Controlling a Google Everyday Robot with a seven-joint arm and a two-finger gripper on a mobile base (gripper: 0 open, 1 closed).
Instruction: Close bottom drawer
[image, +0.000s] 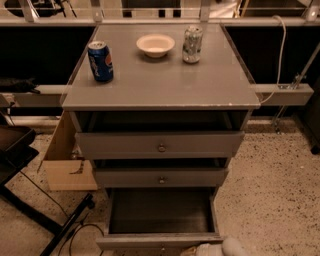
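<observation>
- camera view looks down on a grey cabinet (160, 85), and you see three drawers stacked below its top.
- bottom drawer (160, 215) sits at 6 o'clock in the frame, pulled far out, with its long dark box open to you and nothing visible inside.
- its front runs along the lower edge of the frame, partly cut off.
- gripper (221, 248) shows as a pale shape at about 5 o'clock, just beside the right end of that drawer front; you cannot tell whether it touches the front, nor whether it is spread or pressed together.
- middle drawer (161, 177) and top drawer (160, 144) each stand slightly out, each with one small round knob at its centre.
- on the top you have a blue can (101, 61) at 10 o'clock, a pale bowl (155, 45) at 12 o'clock and a silver can (192, 44) at 1 o'clock, both cans upright and all apart from one another.
- cardboard box (65, 162) stands on the speckled floor (270, 200) at 9 o'clock, against the cabinet's left side.
- white cable (281, 55) hangs at 2 o'clock, beyond the cabinet's right edge.
</observation>
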